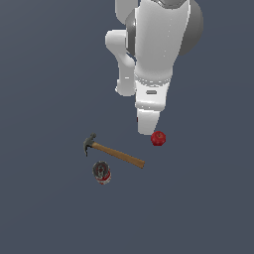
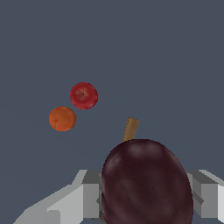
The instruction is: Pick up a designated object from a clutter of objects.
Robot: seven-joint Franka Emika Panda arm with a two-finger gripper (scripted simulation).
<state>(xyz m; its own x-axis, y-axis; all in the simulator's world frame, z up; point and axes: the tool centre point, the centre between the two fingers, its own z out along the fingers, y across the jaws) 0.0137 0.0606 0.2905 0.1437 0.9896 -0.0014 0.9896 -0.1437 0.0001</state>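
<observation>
The pincer (image 2: 146,199) grips the dark maroon ball (image 2: 146,183) between its fingers (image 2: 203,192), with the red apple (image 2: 83,95) and orange ball (image 2: 62,118) close together.

No text can be read; the can's (image 1: 101,172) label is a blur.

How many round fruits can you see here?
3: a dark maroon ball between the gripper fingers, a red apple and an orange ball beside it. Others may be hidden.
</observation>
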